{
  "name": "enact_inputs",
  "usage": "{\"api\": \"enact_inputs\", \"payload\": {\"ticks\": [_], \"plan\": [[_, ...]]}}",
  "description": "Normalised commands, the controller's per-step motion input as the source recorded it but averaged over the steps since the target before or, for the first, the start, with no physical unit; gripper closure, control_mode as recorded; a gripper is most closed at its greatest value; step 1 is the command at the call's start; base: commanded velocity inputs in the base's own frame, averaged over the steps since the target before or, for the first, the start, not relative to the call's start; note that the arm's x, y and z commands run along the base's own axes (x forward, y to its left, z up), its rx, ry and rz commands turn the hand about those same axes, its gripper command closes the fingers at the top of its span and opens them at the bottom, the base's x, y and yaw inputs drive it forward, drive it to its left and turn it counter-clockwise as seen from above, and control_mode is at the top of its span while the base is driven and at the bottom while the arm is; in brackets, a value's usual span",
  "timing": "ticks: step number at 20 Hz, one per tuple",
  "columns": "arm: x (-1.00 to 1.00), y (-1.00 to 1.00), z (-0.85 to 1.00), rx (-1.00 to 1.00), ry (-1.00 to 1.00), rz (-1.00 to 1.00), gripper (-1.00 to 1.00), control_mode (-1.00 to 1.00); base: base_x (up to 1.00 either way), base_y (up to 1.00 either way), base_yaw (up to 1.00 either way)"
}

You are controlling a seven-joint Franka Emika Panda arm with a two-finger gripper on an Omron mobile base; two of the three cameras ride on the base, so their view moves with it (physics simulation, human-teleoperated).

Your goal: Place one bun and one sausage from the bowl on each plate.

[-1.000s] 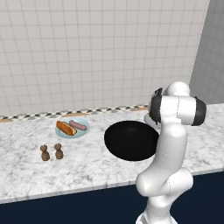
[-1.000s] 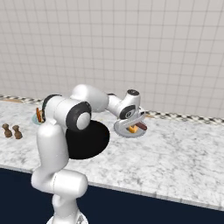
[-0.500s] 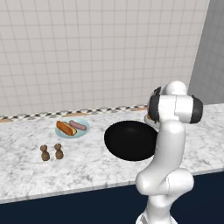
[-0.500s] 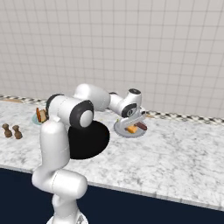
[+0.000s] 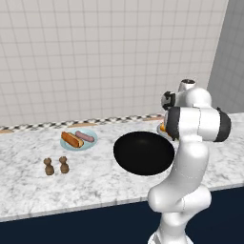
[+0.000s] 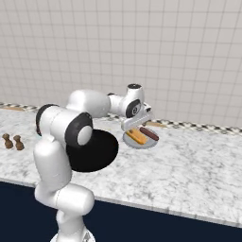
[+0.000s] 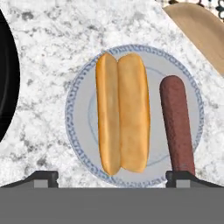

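Note:
My gripper (image 7: 113,177) hangs open just above the grey plate (image 7: 78,114), its fingertips (image 7: 42,176) set wide apart with nothing between them. An orange-brown bun (image 7: 123,113) and a pinkish-brown sausage (image 7: 177,124) lie side by side on that plate. From the right base view the gripper (image 6: 137,122) hovers over the same grey plate (image 6: 137,144), bun (image 6: 136,136) and sausage (image 6: 149,134). The light blue plate (image 5: 90,142) holds another bun (image 5: 71,139) and sausage (image 5: 85,136). The black bowl (image 5: 144,152) sits mid-counter and looks bare inside.
Two small brown shakers (image 5: 49,167) (image 5: 63,165) stand near the counter's front left. The bowl's rim (image 7: 6,78) lies close beside the grey plate. A tan strip (image 7: 197,26) runs along the wall behind it. The counter's front edge drops to dark cabinets.
The hand has risen slightly and drawn back a little from the grey plate. The bun and sausage stay lying on it. Nothing else has moved.

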Motion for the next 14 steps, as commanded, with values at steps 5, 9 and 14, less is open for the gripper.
{"api": "enact_inputs", "payload": {"ticks": [5, 9, 14], "plan": [[-0.85, 1.0, 0.91, -0.08, -0.03, 0.0, -1.0, -1.0, 0.0, 0.0, 0.0], [-1.0, 1.0, 0.68, 0.0, -0.05, 0.05, -1.0, -1.0, 0.0, 0.0, 0.0], [-0.91, 0.95, 0.24, -0.02, -0.07, 0.15, -1.0, -1.0, 0.0, 0.0, 0.0]]}}
